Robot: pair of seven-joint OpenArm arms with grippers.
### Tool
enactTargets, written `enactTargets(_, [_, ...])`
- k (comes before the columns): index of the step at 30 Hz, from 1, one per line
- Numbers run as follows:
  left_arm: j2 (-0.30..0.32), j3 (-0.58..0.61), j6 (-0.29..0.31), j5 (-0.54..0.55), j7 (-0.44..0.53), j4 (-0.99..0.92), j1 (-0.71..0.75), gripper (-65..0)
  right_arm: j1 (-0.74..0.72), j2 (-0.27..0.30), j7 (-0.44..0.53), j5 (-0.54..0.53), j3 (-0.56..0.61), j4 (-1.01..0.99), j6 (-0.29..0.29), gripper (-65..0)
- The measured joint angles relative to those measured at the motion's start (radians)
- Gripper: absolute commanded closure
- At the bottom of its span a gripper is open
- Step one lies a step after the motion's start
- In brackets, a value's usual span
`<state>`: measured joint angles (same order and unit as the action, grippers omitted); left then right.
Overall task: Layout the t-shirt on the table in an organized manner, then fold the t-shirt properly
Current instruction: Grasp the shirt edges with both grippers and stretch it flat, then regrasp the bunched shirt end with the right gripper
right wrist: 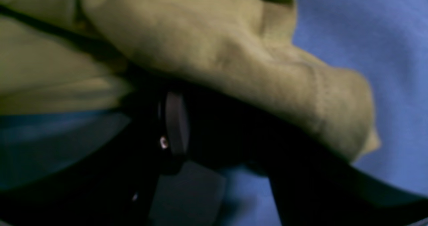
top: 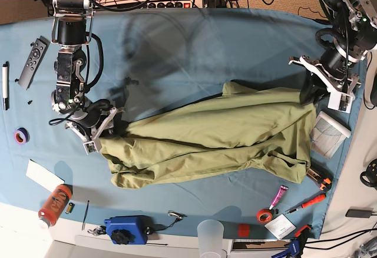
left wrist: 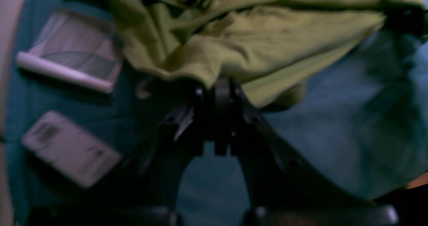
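Currently: large olive-green soft cotton t-shirt (top: 218,140) stretched lengthwise across wide table (top: 194,52) draped in light-blue cloth, bunched and creased, running from left of base view to right. Not flat; long folds along the body, lower edge rumpled.

Left gripper (left wrist: 222,85), on right of base view: black jaws pressed together, clamped on a hem edge of the t-shirt (left wrist: 254,45); fabric spills up and away from the tips in left wrist view. Same gripper at the shirt's far right end in base view (top: 312,93).

Right gripper (right wrist: 200,119), on left of base view: jaws partly open, thick roll of t-shirt (right wrist: 234,52) lying over and between them in right wrist view. Whether that bundle is truly pinched or merely resting there: cannot tell, view blurred. In base view, sits at the shirt's left end (top: 100,129).

Around the table edges: grey remote control (top: 32,55) at left, roll of purple tape (top: 21,135), orange bottle (top: 53,205), blue box-shaped device (top: 125,228), clear plastic cup (top: 211,237), orange-handled tool (top: 306,202), white booklet (top: 330,134) just beside the shirt's right end.
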<state>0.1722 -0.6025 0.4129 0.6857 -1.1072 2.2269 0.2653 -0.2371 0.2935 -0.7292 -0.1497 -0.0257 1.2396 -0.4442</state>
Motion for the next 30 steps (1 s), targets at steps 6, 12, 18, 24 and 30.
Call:
enactTargets(6, [0.0, 0.0, 0.0, -0.014, 0.0, 0.0, 0.0, 0.0, -0.007, 0.007, -0.1, 0.075, -0.001, 0.105, 0.031, -23.1])
enactTargets(12, [0.0, 0.0, 0.0, -0.016, 0.0, 0.0, 0.0, 0.0, -0.018, 0.005, -0.109, 0.075, 0.0, 0.146, 0.076, -22.1])
enactTargets(18, [0.0, 0.0, 0.0, -0.015, 0.0, 0.0, 0.021, 0.0, -0.016, 0.005, -0.053, 0.153, 0.0, 0.142, 0.078, -0.8])
enactTargets(24, [0.0, 0.0, 0.003, -0.015, 0.0, 0.0, 0.063, 0.0, -0.038, 0.005, 0.027, 0.206, 0.0, 0.142, 0.109, 0.0])
enactTargets(30, [0.0, 0.0, 0.003, -0.006, 0.001, 0.0, 0.074, 0.0, -0.205, 0.008, 0.057, 0.225, -0.001, 0.022, 0.13, 0.0])
